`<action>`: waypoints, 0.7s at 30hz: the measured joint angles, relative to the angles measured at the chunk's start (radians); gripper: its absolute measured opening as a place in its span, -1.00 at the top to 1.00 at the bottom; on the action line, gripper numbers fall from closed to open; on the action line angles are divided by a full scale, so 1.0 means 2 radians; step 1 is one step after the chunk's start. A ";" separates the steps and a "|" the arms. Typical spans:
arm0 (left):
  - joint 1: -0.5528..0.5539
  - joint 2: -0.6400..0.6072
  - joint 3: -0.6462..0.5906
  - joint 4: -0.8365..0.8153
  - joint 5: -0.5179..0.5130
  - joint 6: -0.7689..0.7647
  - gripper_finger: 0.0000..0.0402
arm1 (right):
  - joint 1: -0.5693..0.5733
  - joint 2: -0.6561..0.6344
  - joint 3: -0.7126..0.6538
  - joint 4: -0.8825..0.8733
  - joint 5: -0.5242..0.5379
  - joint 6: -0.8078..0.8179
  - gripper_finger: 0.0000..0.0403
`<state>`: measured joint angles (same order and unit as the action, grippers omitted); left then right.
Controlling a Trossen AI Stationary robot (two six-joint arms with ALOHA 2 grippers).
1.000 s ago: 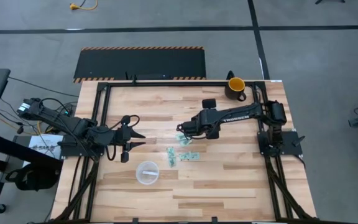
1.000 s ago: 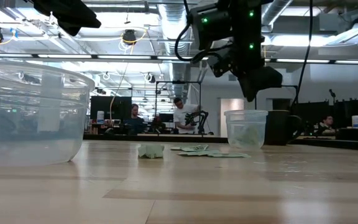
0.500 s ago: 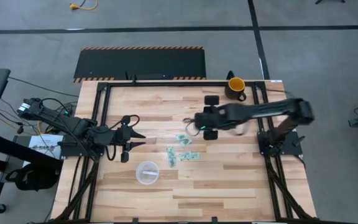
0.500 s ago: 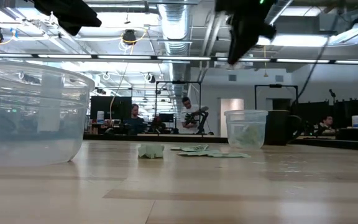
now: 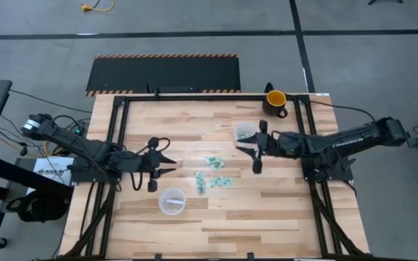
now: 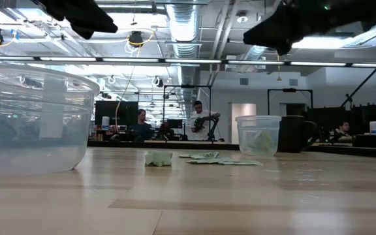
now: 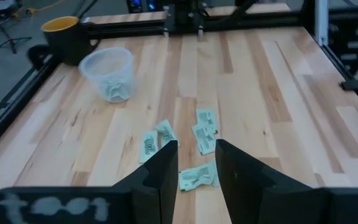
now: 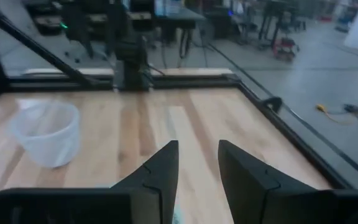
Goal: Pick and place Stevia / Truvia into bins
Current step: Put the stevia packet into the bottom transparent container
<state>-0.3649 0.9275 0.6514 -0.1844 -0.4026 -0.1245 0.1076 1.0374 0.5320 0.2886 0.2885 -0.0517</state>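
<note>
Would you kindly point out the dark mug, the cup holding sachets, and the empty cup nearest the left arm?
dark mug (image 5: 274,102): high view, on its yellow inside.
cup holding sachets (image 7: 109,73): left wrist view, on its clear side wall.
empty cup (image 5: 171,201): high view, on its bare bottom.

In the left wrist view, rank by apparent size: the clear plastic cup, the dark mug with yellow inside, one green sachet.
1. Clear plastic cup.
2. Dark mug with yellow inside, partly cut off and farther away, so this order is unsure.
3. Green sachet, clearly smallest.
</note>
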 joint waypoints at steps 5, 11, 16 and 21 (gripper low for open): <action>0.001 0.031 0.011 0.019 0.007 0.024 0.51 | 0.018 0.014 -0.034 0.054 0.000 -0.023 0.47; 0.026 0.066 0.057 0.000 0.039 0.050 0.51 | 0.022 0.040 -0.035 0.055 0.000 -0.044 0.47; 0.070 0.104 0.110 -0.058 0.085 0.079 0.49 | 0.015 0.041 -0.034 0.054 0.000 -0.061 0.47; 0.118 0.145 0.184 -0.140 0.137 0.125 0.36 | 0.014 0.030 -0.034 0.052 0.000 -0.093 0.47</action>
<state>-0.1295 1.2165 1.0191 -0.4650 -0.1276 0.1253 0.1356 1.0981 0.4637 0.3916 0.2893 -0.2375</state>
